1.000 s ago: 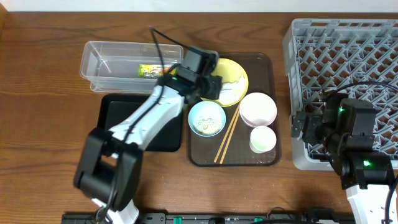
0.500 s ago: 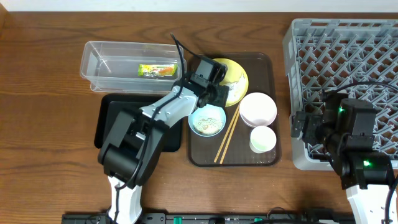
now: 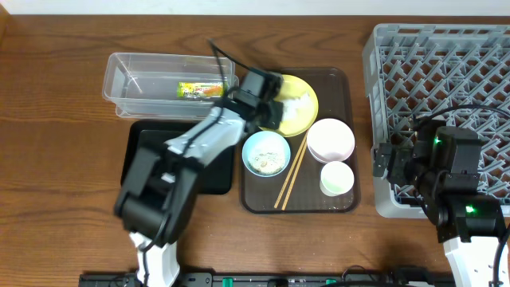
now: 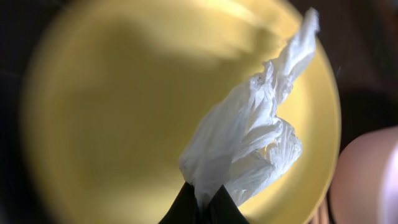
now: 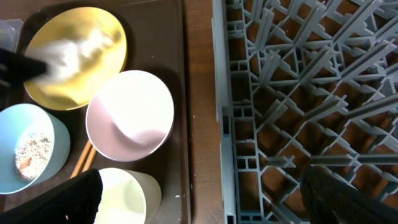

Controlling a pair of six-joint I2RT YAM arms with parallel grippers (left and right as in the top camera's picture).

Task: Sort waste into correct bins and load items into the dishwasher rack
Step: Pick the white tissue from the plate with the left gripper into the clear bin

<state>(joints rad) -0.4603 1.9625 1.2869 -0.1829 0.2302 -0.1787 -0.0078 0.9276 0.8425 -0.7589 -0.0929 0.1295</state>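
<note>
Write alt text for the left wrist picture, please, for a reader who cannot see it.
The left gripper pinches a crumpled white tissue at its lower end, with a yellow plate filling the view behind it. The edge of a pale pink bowl shows at lower right.

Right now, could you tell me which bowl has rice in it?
The light blue bowl, left of the chopsticks; the pale pink bowl on their right is empty.
</note>
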